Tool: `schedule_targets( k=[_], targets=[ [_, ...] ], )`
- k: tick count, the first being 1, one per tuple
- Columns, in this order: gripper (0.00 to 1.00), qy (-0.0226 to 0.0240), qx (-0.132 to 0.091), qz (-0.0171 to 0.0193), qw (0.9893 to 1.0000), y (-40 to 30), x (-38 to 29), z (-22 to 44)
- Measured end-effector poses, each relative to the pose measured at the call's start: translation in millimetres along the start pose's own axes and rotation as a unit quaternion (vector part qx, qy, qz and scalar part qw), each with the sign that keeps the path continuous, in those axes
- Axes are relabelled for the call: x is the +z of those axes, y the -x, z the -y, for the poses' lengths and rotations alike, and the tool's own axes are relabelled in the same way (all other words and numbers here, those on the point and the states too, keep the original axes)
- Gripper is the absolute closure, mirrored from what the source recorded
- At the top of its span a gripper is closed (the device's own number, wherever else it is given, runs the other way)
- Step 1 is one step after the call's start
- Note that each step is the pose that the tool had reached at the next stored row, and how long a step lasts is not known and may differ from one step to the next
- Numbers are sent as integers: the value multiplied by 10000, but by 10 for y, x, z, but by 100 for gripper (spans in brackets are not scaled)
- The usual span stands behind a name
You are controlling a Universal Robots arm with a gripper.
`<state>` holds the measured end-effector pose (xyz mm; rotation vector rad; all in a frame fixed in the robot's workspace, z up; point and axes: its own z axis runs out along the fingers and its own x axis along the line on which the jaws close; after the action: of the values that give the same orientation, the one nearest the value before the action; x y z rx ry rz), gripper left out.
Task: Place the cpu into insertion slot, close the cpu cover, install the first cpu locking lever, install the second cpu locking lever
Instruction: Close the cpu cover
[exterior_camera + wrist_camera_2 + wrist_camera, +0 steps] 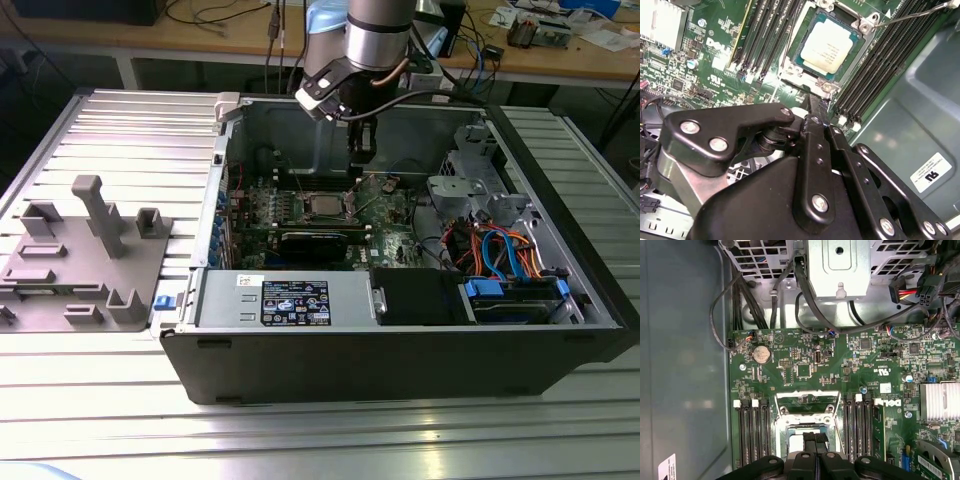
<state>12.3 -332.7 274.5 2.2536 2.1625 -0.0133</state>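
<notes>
The cpu [829,46] lies flat in the insertion slot [782,427] of the green motherboard [805,360], silver face up. The cpu cover [799,40] appears to stand open beside it as a thin silver frame. A thin metal locking lever [912,16] sticks out from one corner of the socket. My gripper [815,102] hangs just above the socket's edge, shut, with nothing seen between its fingers. In the exterior view the gripper [362,150] stands inside the open computer case, above and slightly to the right of the cpu [322,205].
Black memory slots [880,65] flank the socket. A long black card [315,240] lies in front of it. A drive cage [470,190] with coloured cables [500,250] fills the case's right side. A grey fixture [90,250] sits on the table at the exterior view's left.
</notes>
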Motion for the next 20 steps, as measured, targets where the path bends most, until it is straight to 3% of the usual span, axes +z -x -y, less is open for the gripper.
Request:
schedule_targets(
  k=[20],
  targets=[
    [89, -9, 0, 1, 10000, -8, 1, -178]
  ],
)
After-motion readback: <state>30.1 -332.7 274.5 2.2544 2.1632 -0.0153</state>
